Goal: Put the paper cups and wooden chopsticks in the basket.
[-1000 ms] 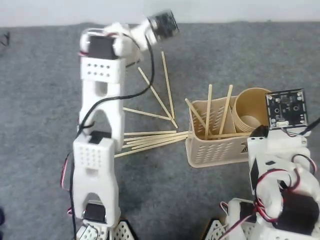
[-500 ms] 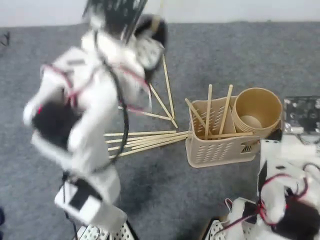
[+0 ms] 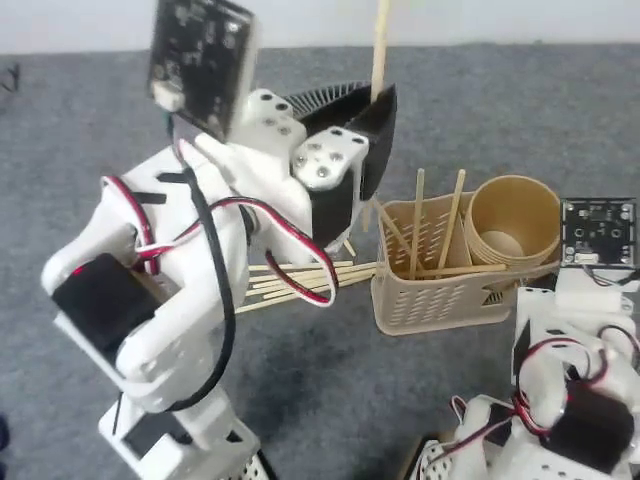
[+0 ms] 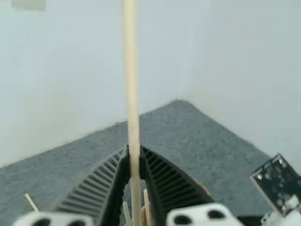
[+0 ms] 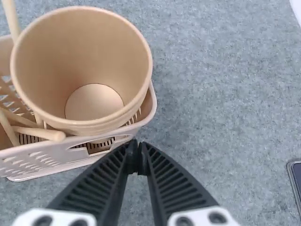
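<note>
Left of the basket (image 3: pixel 440 300), we see the left gripper (image 4: pixel 134 162) pinching an upright chopstick (image 4: pixel 130 70), the right gripper (image 5: pixel 137 149) pressed together, empty.

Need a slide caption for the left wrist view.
Left gripper shut on a pale wooden chopstick that sticks out past its tips, grey carpet beyond.

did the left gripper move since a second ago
Yes. The left gripper, shut on a chopstick, has lifted and swung from the far side toward the basket, which has stayed put.
</note>
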Robot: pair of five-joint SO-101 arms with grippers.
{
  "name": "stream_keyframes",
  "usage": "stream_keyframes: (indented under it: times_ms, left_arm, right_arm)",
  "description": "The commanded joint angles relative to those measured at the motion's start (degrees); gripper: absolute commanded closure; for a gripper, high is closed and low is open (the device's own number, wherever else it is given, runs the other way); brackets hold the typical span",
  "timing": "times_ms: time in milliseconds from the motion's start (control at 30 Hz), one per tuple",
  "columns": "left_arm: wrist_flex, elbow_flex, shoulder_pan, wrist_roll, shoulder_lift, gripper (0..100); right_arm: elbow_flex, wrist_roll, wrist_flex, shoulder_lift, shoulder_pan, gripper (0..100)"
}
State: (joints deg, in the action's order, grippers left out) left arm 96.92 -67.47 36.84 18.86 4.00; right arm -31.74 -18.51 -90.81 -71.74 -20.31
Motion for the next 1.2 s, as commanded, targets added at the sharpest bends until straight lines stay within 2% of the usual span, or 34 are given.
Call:
stream_keyframes:
  times_ms: [0,400,633,800,867,1000,1167]
  left_arm:
    - [-4.04,2.51,0.44,2.73,0.09,99]
    - [-25.85,23.25,2.2,4.31,-2.9,99]
    - [-20.57,31.96,2.11,2.2,7.74,99]
    - [-23.56,47.34,2.11,0.97,20.48,99]
    - [-28.13,57.54,2.11,1.05,26.29,99]
    - [-44.66,78.99,0.88,0.62,38.51,99]
    - [-58.64,94.99,0.88,-6.51,44.48,99]
  right_arm:
    - [0.18,-0.88,0.84,-0.75,-2.86,99.1]
    - [0.18,-0.79,1.1,-0.75,-3.56,99.1]
    - [0.09,-0.88,1.1,-0.75,-3.56,99.1]
    - [0.09,-0.7,1.1,-0.75,-3.56,99.1]
    - [0.09,-0.7,0.84,-0.75,-3.56,99.1]
    - [0.09,-0.7,0.48,-0.75,-3.56,99.1]
    - [0.09,-0.7,0.48,-0.75,-3.56,99.1]
